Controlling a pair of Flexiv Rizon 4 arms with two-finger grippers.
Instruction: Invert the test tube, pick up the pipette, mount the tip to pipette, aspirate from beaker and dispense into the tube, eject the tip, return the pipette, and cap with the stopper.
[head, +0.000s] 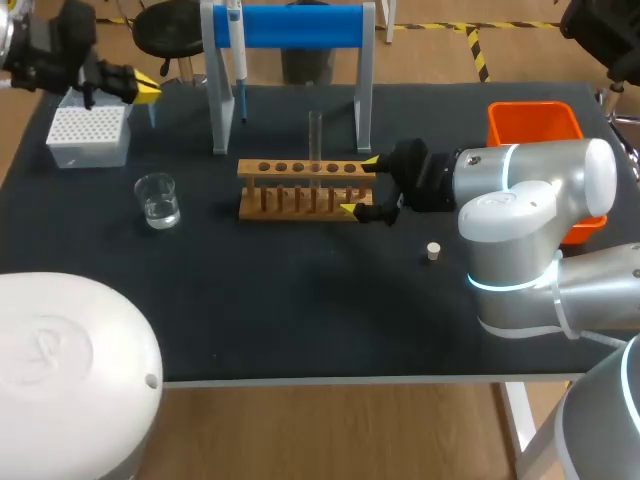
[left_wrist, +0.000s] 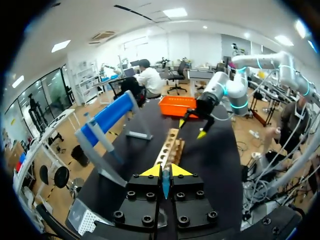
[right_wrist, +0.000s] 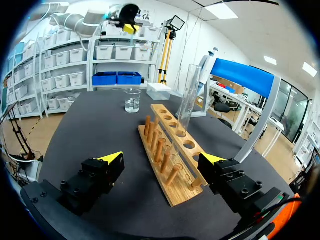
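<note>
Left gripper by tip box, fingers closed on a small pale-blue piece.
Beaker well apart from rack.
Pipette hangs on stand; likely next pick: approach square, lift straight up.
Tube upright in rack.
Right gripper spread around rack end, not touching tube.
Stopper beside right arm, bin behind it.
Table black, matte; stand posts close behind rack.
</note>
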